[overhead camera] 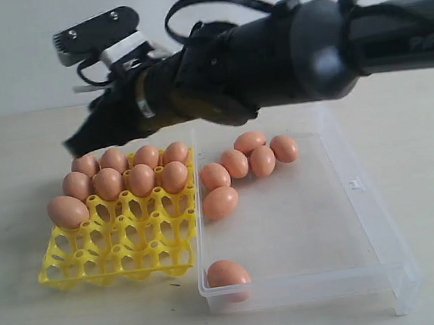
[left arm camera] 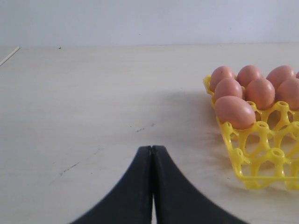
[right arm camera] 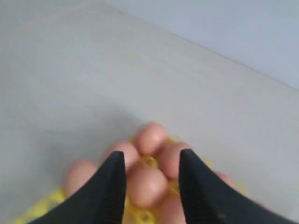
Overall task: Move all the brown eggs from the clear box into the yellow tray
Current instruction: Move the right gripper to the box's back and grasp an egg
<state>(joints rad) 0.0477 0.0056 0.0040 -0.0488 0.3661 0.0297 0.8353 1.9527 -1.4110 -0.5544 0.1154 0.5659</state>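
The yellow tray [overhead camera: 119, 255] lies left of the clear box [overhead camera: 356, 184]. Several brown eggs [overhead camera: 141, 178] fill the tray's far rows, and one egg [overhead camera: 68, 211] sits at its left edge. More eggs remain in the box: a far cluster [overhead camera: 249, 160], one lower [overhead camera: 220, 202] and one in the near corner [overhead camera: 228, 273]. My right gripper [overhead camera: 78, 143] reaches across and hovers above the tray's far left. It is open [right arm camera: 152, 156], with the tray's eggs [right arm camera: 145, 184] below the gap. My left gripper [left arm camera: 152, 149] is shut and empty over bare table, left of the tray [left arm camera: 243, 158].
The right arm's thick black body [overhead camera: 283, 54] spans the upper scene above the tray and box. The near rows of tray cups [overhead camera: 133, 250] hold nothing. Pale tabletop [left arm camera: 84, 107] stretches left of the tray.
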